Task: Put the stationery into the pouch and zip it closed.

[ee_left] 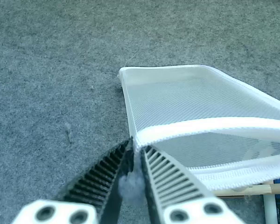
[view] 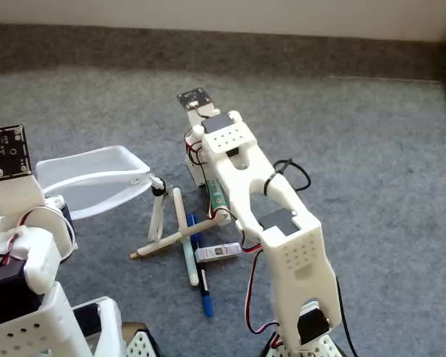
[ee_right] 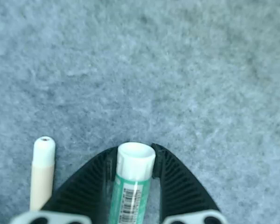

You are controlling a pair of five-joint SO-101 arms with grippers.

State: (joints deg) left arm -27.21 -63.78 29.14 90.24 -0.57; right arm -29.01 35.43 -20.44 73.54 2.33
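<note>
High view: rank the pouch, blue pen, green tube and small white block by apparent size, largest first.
1. pouch
2. blue pen, partly covered
3-4. green tube and small white block: unsure, since the right arm hides much of the tube.

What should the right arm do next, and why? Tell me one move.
Probably lift the green glue stick toward the pouch: the right gripper looks shut on the stick, and the left gripper pinches the rim, holding the mouth open.
</note>
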